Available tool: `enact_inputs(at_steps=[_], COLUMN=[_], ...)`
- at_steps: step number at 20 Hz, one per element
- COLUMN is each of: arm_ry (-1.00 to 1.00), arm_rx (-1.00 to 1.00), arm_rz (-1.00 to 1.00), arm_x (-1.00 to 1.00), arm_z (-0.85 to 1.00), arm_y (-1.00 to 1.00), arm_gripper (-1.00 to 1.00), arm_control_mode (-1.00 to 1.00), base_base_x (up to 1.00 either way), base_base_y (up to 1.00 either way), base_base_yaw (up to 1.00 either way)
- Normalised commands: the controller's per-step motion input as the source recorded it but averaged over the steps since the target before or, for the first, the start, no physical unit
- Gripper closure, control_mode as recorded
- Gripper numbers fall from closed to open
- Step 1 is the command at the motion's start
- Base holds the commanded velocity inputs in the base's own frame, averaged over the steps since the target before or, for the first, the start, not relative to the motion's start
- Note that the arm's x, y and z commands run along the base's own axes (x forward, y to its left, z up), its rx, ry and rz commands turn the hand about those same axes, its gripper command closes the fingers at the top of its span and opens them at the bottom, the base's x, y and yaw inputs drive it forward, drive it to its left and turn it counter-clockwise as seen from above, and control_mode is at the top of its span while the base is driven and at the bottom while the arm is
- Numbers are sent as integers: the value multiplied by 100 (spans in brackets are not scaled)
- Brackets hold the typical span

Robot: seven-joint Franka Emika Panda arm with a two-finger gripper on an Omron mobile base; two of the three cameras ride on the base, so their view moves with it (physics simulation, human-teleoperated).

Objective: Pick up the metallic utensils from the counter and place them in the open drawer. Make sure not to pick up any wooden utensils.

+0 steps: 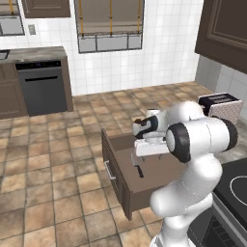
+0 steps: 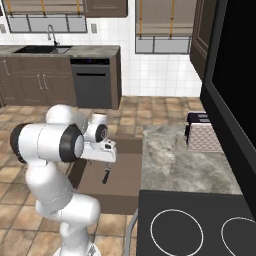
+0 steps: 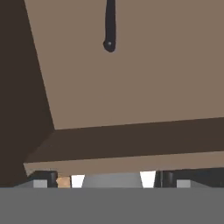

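Knife lies flat on the floor of the open drawer, at 12 o'clock in the hand view. Claw open, empty, directly above: release position.

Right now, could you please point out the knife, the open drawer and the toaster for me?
knife (image 1: 139, 171): left base view, on its black handle.
open drawer (image 1: 109, 166): left base view, on its dark front panel.
toaster (image 2: 202, 134): right base view, on its patterned side.
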Motion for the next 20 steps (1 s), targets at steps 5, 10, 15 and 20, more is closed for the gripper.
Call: enact_inputs(at_steps=[5,10,15,20], arm_ry=[-11,-18,-34,-33], arm_rx=[0,0,6,4], arm_rz=[4,6,4,1], arm_x=[-100,-100,-100,-97], arm_z=[99,95,58,34], arm_y=[-8,0,0,0], arm_gripper=[-100,-100,-100,-100], arm_control_mode=[-100,-100,-100,-100], base_base_x=[0,0,0,0], base_base_y=[0,0,0,0], base_base_yaw=[0,0,0,0])
